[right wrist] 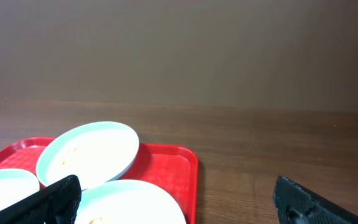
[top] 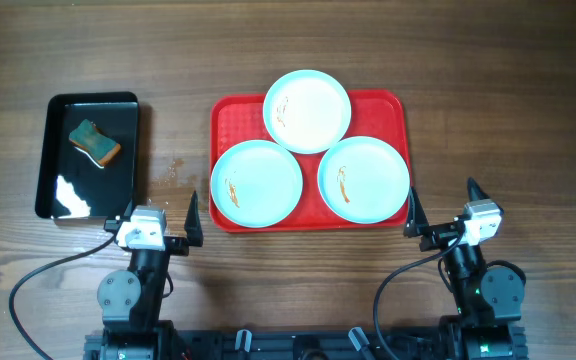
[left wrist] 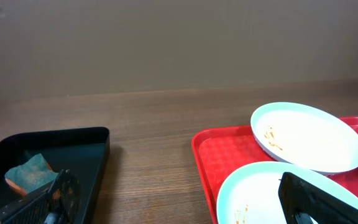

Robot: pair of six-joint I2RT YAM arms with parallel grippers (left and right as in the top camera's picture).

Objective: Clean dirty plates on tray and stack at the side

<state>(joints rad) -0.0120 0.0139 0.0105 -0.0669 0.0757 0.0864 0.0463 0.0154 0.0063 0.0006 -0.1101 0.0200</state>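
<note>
Dark wood-grain table fills your overhead view, and a plain brownish wall stands behind it in both wrist views. At the middle of the table you have the red tray, long side facing the arms, with all 3 plates on it in a triangle. The far plate sits at the back centre and hangs over the tray's far rim. The left plate reaches the tray's left rim, and the right plate reaches its right rim. The 3 lie packed close, and you cannot tell whether their edges touch. Each plate carries a small orange smear a little left of its centre, faintest on the far plate. Well apart on the left lies a glossy black tray, and a teal-and-orange sponge lies in its far half. Your left pincer hovers near the table's front edge, between the black tray and the red one, spread wide with nothing between its fingers. Your right pincer hangs just beside the red tray's near right corner, likewise wide apart and holding nothing. Neither pincer touches a plate or a tray.
</note>
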